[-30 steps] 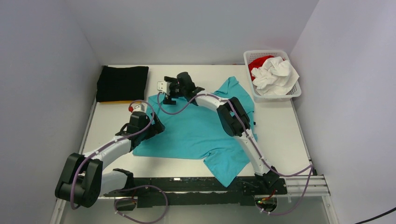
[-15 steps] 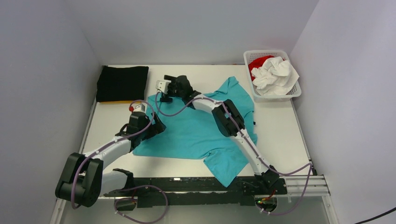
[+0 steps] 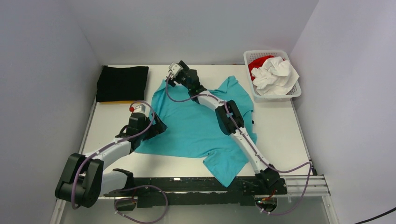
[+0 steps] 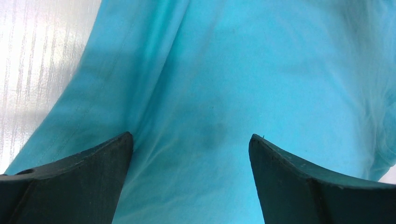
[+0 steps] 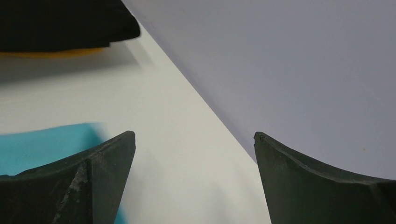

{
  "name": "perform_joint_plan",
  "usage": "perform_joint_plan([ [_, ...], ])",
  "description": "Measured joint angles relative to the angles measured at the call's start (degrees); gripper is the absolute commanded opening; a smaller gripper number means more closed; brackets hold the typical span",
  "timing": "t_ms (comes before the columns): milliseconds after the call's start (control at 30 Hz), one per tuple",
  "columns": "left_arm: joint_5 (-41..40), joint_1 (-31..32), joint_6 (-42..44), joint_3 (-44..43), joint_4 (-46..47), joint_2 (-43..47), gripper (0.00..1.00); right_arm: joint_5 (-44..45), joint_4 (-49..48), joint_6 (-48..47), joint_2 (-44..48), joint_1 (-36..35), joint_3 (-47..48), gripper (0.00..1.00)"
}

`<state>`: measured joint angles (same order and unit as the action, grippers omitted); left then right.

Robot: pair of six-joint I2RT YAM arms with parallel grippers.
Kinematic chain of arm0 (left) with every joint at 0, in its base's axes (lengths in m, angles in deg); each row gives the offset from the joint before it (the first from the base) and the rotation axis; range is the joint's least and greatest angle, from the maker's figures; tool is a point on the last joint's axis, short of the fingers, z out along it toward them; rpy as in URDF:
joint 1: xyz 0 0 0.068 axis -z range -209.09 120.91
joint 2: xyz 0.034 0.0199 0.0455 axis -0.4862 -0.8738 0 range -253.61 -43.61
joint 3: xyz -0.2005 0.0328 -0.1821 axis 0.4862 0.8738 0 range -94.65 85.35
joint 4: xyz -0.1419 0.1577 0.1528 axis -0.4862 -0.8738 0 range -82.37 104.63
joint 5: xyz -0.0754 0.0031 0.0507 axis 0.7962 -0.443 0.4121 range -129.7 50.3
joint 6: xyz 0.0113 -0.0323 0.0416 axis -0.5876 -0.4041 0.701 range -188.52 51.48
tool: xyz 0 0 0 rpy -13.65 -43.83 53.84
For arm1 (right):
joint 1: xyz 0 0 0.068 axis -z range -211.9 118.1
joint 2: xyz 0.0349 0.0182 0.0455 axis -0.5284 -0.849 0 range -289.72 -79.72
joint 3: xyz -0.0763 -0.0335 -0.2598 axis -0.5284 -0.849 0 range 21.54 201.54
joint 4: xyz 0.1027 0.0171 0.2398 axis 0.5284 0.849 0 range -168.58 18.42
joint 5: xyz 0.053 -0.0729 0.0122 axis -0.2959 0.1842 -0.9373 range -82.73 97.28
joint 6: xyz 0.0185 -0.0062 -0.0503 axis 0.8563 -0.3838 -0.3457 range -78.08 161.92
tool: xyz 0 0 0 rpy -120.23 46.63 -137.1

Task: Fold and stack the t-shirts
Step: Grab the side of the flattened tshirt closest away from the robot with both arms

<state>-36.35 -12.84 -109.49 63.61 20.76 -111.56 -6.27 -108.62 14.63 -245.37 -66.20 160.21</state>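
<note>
A turquoise t-shirt (image 3: 196, 126) lies spread flat across the middle of the table, one sleeve reaching the near edge. My left gripper (image 3: 156, 126) hovers open over its left edge, with turquoise cloth (image 4: 196, 93) filling the gap between the fingers (image 4: 191, 140). My right gripper (image 3: 171, 79) stands open at the shirt's far left corner, pointing at bare table and the back wall (image 5: 194, 137). A folded black t-shirt (image 3: 122, 83) rests on an orange-yellow one (image 3: 114, 101) at the back left. White (image 3: 276, 74) and red (image 3: 258, 61) t-shirts sit crumpled in the basket.
The white lattice basket (image 3: 294, 93) stands at the back right corner. Grey walls close in the table on the left, back and right. The right arm stretches diagonally over the turquoise shirt. A black rail runs along the near edge.
My right gripper has swung from the shirt's upper left part toward the back wall. The shirt's far left corner now lies farther back. The left arm has barely moved.
</note>
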Motion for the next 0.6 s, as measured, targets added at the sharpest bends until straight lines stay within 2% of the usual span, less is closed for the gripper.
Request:
perform_joint_plan([
  [267,-0.1,0.0,-0.2,0.0,-2.4,1.6,0.99,-0.7,5.9,4.4,1.0,1.7,-0.7,1.00],
  [433,-0.6,0.0,-0.3,0.0,-6.4,4.0,0.99,-1.4,8.4,9.9,10.5,2.2,-12.5,1.00],
  [600,-1.3,0.0,-0.4,0.0,-10.3,6.7,0.99,-0.5,10.8,13.4,26.1,2.7,-28.7,1.00],
])
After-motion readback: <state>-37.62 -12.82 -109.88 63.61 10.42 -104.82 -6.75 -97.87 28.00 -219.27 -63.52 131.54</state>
